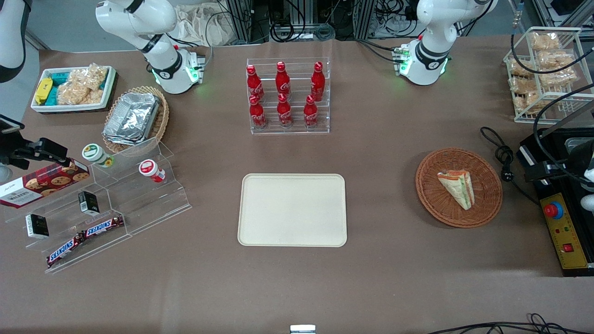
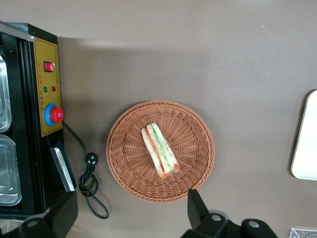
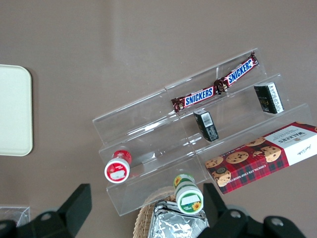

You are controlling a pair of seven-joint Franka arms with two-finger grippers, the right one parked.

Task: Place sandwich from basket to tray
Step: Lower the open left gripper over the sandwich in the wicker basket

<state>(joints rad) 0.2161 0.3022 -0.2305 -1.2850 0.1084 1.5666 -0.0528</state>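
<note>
The sandwich point(image 1: 457, 188), a wrapped wedge with green and orange-red filling, lies in the round reddish-brown basket point(image 1: 487, 199). The cream tray point(image 1: 292, 208) lies bare at the table's middle, toward the parked arm's end from the basket. My left gripper point(image 1: 552, 169) hovers high above the basket. In the left wrist view the gripper point(image 2: 131, 218) is open and empty, its fingers point(image 2: 198, 210) wide apart, with the sandwich point(image 2: 159, 150) and basket point(image 2: 193, 144) below it. The tray's edge point(image 2: 307, 139) also shows there.
A black machine with a yellow panel and red button point(image 1: 564, 232) stands beside the basket, with a coiled black cable point(image 1: 499, 148) between them. A rack of red bottles point(image 1: 287, 95) stands farther from the front camera than the tray. A wire rack of snacks point(image 1: 543, 69) stands at the working arm's end.
</note>
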